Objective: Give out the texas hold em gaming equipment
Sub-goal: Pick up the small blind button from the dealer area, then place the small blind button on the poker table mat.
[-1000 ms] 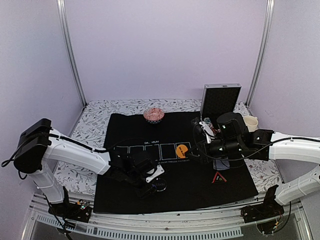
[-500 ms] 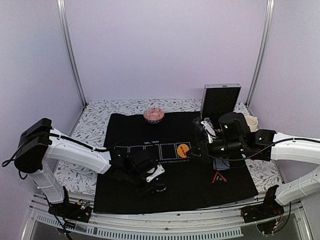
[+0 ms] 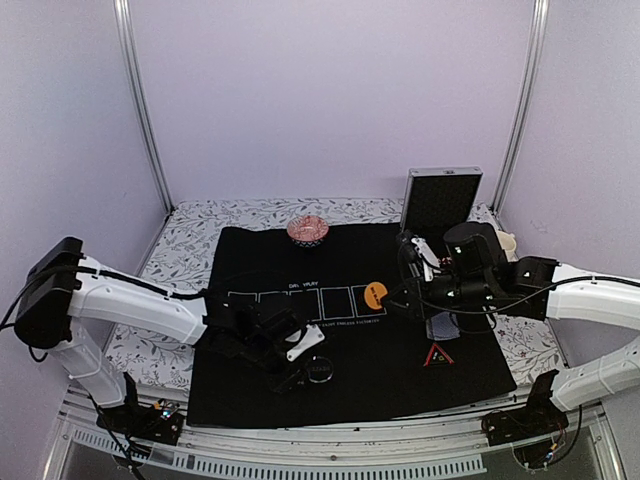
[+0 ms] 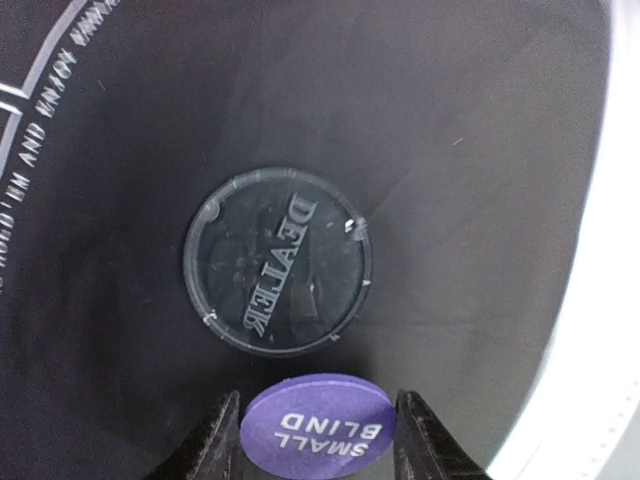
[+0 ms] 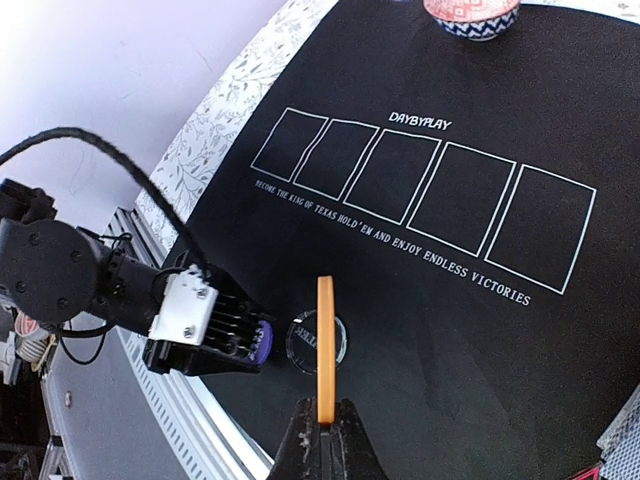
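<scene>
My left gripper [image 4: 318, 445] pinched the small-blind button [image 4: 318, 422] beside the laid dealer button [image 4: 277, 262]; my right gripper [image 5: 325, 412] pinched the orange button [image 5: 326, 340] edgewise. Both seemingly awaited placing.

Stretched low to lower centre with left claw [image 4: 318, 432] clamped on blue button [image 4: 317, 425]; raised mid-right with right claw [image 5: 325, 420] pinching orange button [image 5: 325, 345].

A round black button [image 4: 277, 262] lettered DEALER is laid flat on the mat [image 4: 450, 120]. Near it, a blue button [image 4: 318, 428] lettered SMALL BLIND is clamped by its rim in the left gripper [image 4: 318, 440]. An orange button [image 5: 325, 350] is pinched on edge in the right gripper [image 5: 322, 425], and a red-edged black triangle [image 3: 438, 355] is laid flat on the mat's right part.
</scene>
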`<action>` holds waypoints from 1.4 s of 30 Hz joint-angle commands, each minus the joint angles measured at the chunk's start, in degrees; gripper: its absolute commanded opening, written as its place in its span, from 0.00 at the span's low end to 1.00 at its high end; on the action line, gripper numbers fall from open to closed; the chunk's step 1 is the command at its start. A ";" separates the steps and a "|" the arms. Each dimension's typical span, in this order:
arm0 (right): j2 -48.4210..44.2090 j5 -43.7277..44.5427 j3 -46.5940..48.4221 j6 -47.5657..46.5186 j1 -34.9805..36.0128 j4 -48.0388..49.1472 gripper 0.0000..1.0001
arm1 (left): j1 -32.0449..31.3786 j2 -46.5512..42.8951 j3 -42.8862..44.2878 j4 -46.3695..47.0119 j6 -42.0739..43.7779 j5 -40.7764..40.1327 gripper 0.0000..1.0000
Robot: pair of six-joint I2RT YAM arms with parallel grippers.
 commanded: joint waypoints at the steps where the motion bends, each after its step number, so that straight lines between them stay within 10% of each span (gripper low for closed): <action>1: -2.13 1.57 -0.79 3.03 -3.09 -1.60 0.02 | 1.13 -5.72 -0.16 -1.62 -0.18 1.11 0.38; 24: 12.00 -1.96 16.21 -1.42 -19.47 -8.67 0.02 | 17.78 -22.94 7.19 -16.31 9.69 -5.90 0.42; 42: 32.89 -4.23 32.28 -0.03 -19.87 -5.55 0.02 | 23.86 -24.01 0.02 -6.23 9.64 0.90 0.39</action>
